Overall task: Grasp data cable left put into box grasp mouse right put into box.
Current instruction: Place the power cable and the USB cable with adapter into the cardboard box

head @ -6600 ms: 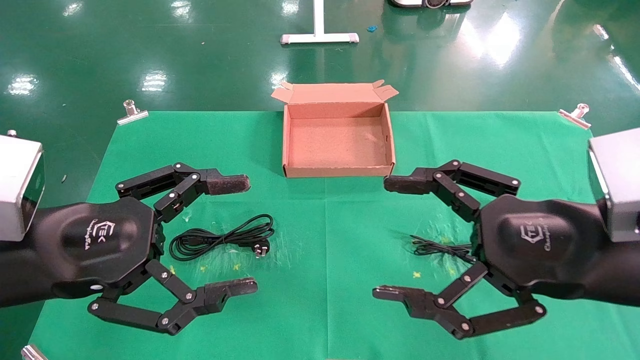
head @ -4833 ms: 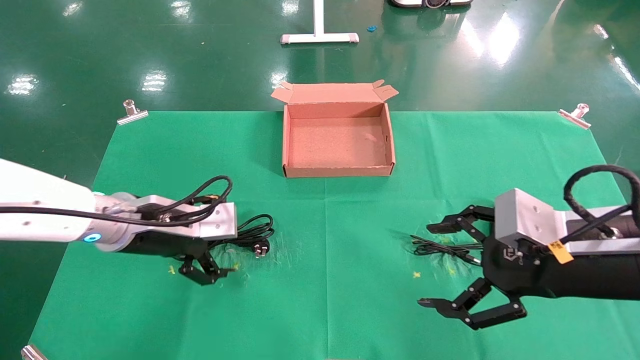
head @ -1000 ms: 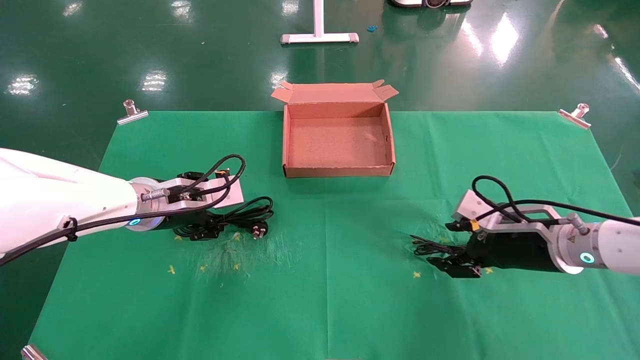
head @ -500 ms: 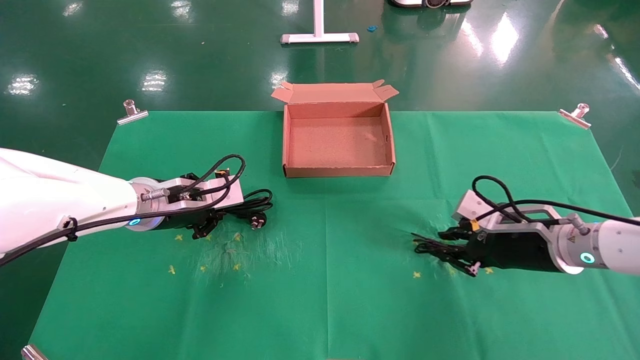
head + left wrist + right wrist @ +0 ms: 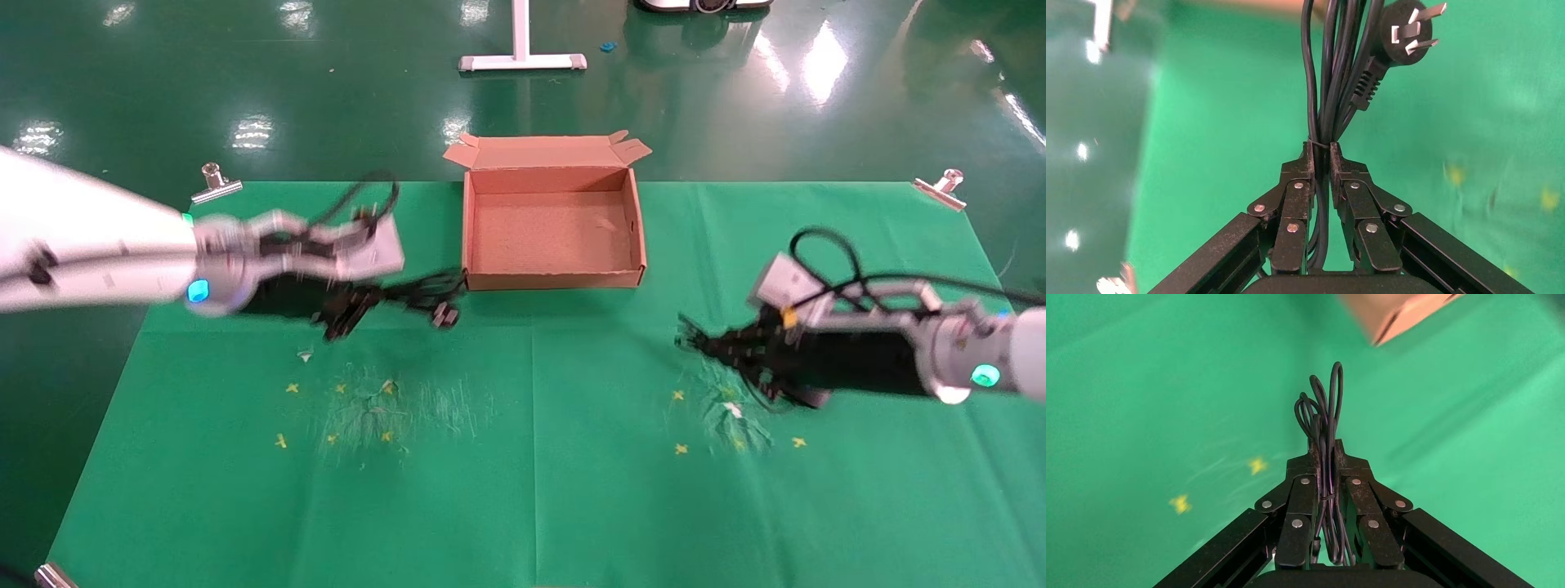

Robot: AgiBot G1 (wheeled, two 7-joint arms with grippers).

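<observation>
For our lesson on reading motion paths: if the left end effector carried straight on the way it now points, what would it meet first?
Probably the shallow brown cardboard box. The left end effector, shut on the thick black coiled data cable, points rightward toward the box's near left corner; the cable's loops would likely touch first. Depth is unclear, so it might pass just in front.

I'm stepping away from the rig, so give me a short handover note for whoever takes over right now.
Left gripper: shut on the data cable, lifted off the green cloth, plug hanging free, just left of the box.
Right gripper: shut on a bundle of thin black cord, raised right of the box; the mouse body itself is not visible.
Done: both picks. The box holds nothing.
Left: carry both over the box and release inside.
</observation>
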